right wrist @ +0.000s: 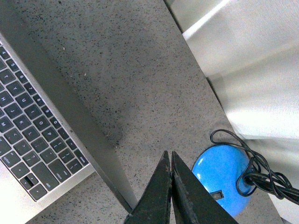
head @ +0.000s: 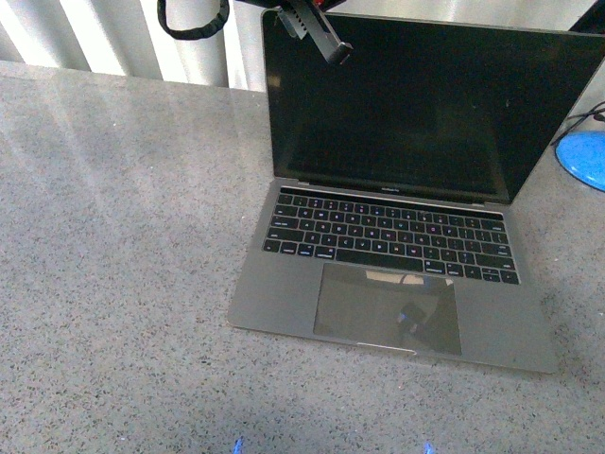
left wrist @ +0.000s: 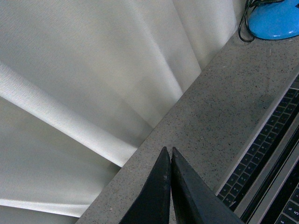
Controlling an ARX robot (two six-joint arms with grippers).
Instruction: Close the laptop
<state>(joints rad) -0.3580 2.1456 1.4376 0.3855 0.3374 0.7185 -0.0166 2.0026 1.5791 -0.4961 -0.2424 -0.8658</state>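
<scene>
The grey laptop (head: 406, 255) stands open on the speckled counter, its black screen (head: 416, 104) upright and its black keys and large trackpad facing me. My left gripper (head: 338, 52) is shut and empty, its tips at the lid's top left corner; whether it touches the lid I cannot tell. In the left wrist view the shut tips (left wrist: 169, 151) point past the keyboard (left wrist: 266, 149). My right gripper (right wrist: 168, 155) is shut and empty, hanging by the lid's right edge (right wrist: 70, 107), above the counter. I see only a dark bit of it in the front view.
A blue round base (head: 584, 156) with a black cable sits on the counter right of the laptop; it also shows in the left wrist view (left wrist: 273, 21) and the right wrist view (right wrist: 222, 175). White curtains (left wrist: 93, 70) hang behind the counter's (head: 113, 236) back edge.
</scene>
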